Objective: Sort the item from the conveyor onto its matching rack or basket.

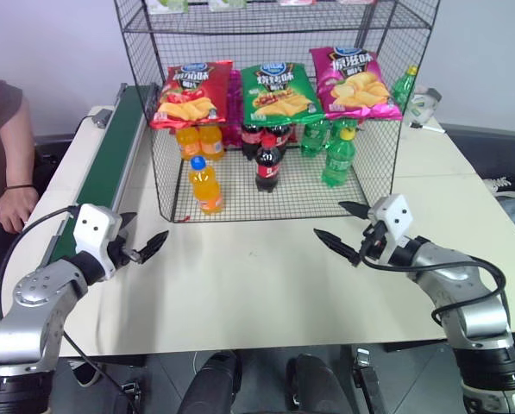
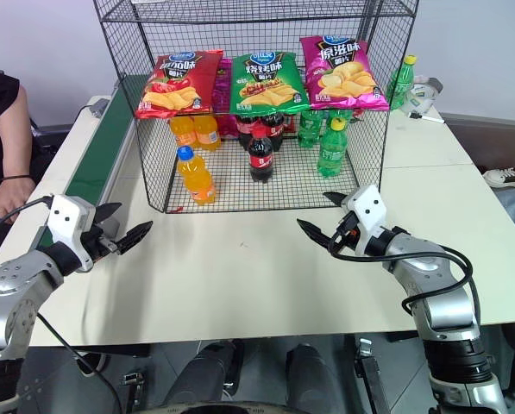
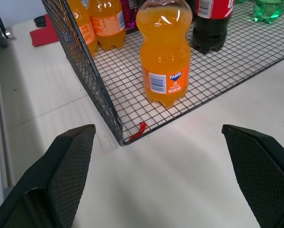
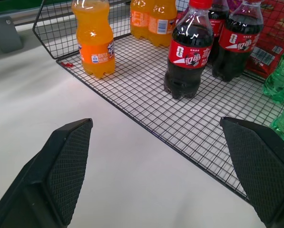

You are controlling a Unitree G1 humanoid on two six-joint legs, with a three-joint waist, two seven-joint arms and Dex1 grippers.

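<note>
The item, an orange soda bottle (image 1: 206, 185) with a blue cap, stands upright on the bottom tier of the black wire rack (image 1: 300, 200), near its front left corner. Two more orange bottles (image 1: 199, 141) stand behind it. My left gripper (image 1: 143, 233) hovers open and empty over the table, in front of that corner and apart from the bottle (image 3: 165, 52). My right gripper (image 1: 330, 219) is open too, holding nothing, in front of the rack's right half. The dark green conveyor (image 1: 110, 155) runs along the table's left side, with nothing on the part I see.
Cola bottles (image 1: 267, 164) and green bottles (image 1: 337, 158) share the bottom tier. Chip bags (image 1: 279, 90) lie on the tier above. A person's hand (image 1: 15, 207) rests left of the conveyor. One green bottle (image 1: 404, 84) stands outside the rack, back right.
</note>
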